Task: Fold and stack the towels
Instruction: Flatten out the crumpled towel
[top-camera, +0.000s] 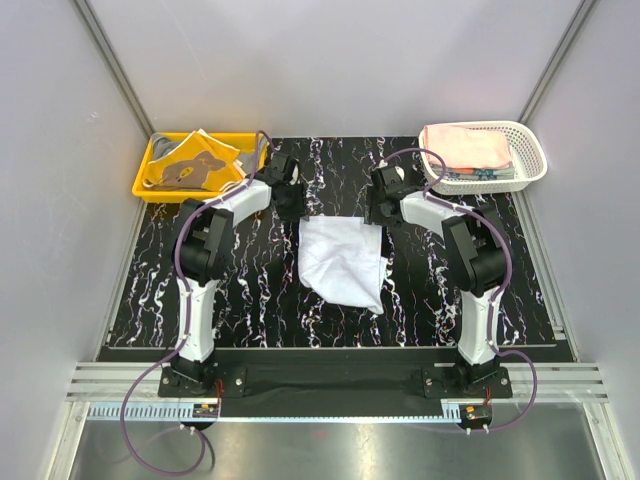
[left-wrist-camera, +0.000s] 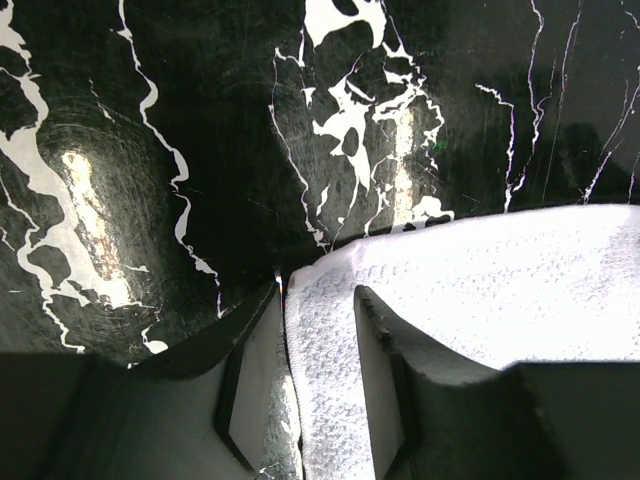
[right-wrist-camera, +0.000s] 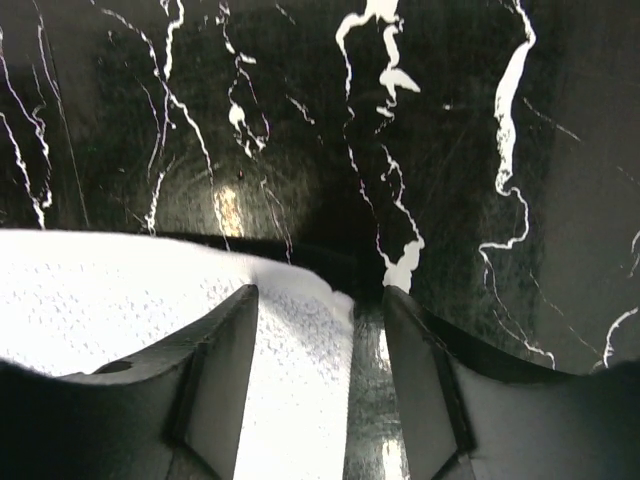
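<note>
One pale, almost white towel lies spread and a little rumpled in the middle of the black marbled table. My left gripper is down at its far left corner and my right gripper at its far right corner. In the left wrist view the left gripper is open, the towel's edge lying between its fingers with a gap on the left side. Seen from the right wrist, the right gripper is open too, astride the towel's corner, with bare table beside the right finger.
A yellow tray at the far left holds several crumpled towels in orange and grey. At the far right, a white lattice basket holds folded pink cloth. Grey walls close in both sides.
</note>
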